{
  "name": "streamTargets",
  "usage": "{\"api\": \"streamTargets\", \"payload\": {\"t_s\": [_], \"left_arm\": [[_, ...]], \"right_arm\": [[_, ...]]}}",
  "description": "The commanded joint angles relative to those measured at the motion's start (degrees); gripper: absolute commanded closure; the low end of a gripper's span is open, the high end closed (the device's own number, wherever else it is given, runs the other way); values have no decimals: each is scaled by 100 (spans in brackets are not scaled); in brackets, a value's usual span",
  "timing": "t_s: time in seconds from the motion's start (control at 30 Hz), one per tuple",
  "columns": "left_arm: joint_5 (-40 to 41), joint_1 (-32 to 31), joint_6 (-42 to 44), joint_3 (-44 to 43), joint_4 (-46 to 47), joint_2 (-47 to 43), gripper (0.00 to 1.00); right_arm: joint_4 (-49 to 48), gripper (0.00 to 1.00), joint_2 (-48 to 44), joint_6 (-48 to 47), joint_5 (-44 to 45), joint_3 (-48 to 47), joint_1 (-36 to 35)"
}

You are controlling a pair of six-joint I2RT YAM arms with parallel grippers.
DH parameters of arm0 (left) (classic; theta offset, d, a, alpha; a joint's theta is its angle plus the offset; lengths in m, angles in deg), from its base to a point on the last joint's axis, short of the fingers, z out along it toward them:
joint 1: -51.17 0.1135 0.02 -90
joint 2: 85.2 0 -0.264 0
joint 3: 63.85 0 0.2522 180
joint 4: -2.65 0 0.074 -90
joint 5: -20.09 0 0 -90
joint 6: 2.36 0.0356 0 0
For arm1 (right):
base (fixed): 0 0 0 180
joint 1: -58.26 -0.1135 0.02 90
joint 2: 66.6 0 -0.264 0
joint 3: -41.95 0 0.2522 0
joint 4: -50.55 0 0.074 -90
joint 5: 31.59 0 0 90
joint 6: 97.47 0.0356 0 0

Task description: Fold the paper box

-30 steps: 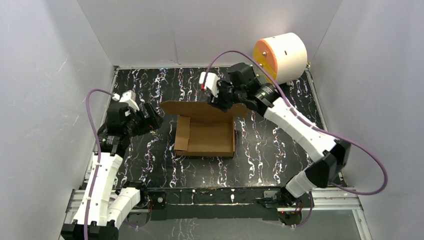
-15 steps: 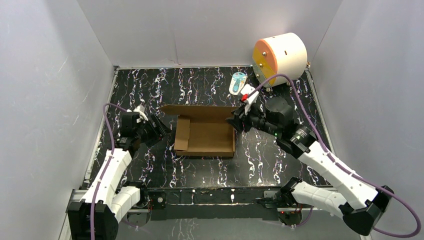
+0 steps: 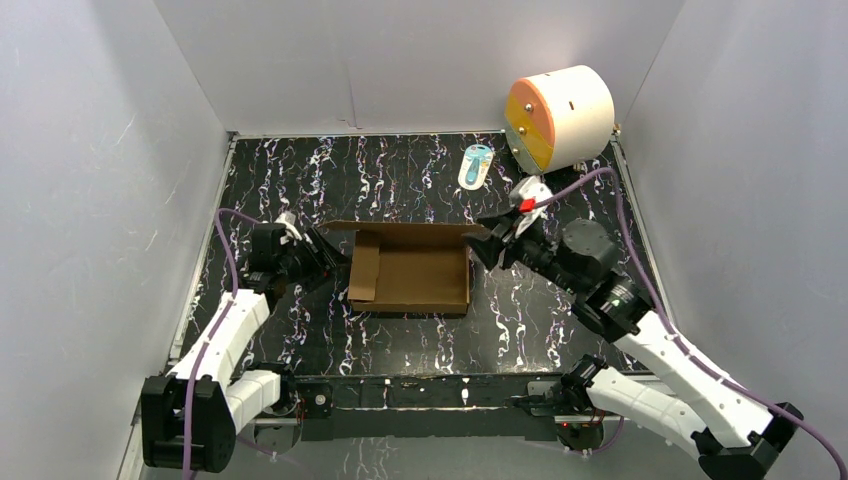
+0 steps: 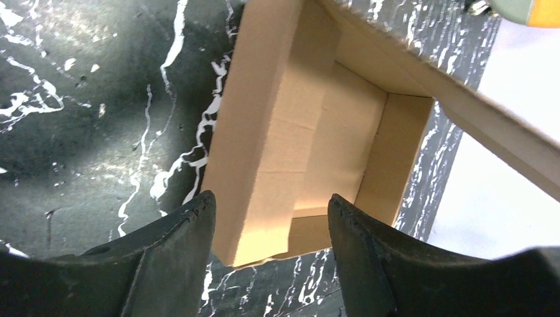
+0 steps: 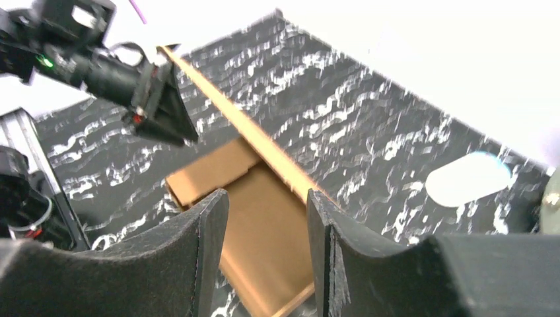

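Plain brown paper box (image 3: 415, 275); left gripper (image 3: 335, 253) and right gripper (image 3: 478, 245) flank it.

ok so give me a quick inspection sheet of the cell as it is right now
surface: black marbled table, no spills seen
job's things: paper box in the middle, formed into a shallow tray; rear lid flap raised; left side flap folded inward
clutter: white-and-orange cylinder at the far right corner; small blue-and-white item lying flat near it
grippers: left gripper open at the box's left side; right gripper open, the lid flap's edge beyond its fingertips, not clamped
cables: left arm's purple cable and right arm's purple cable, both clear of the box
surroundings: plain pale walls on three sides; metal rail at the near edge
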Motion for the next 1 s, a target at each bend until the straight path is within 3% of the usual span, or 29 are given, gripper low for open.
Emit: {"api": "streamTargets", "payload": {"t_s": [0.0,0.2,0.3,0.63,0.97], "left_arm": [[-304,-50,-110,-491,193,-21,38],[-273,-54,-160,-1022,318,314,34],[-243,-50,-150,-1286,395,577,33],[-258,-60,-55,-1377,503,939,31],[-231,-84,150,-866,237,756,33]], "right_arm": [[31,44,12,-566,-376,-864,-11],[-77,49,701,-364,-2057,-791,-23],[-226,51,1044,-323,-2389,-680,-68],[-2289,55,2436,406,-874,209,-506],[-4291,56,4218,2113,395,252,-1077]]}}
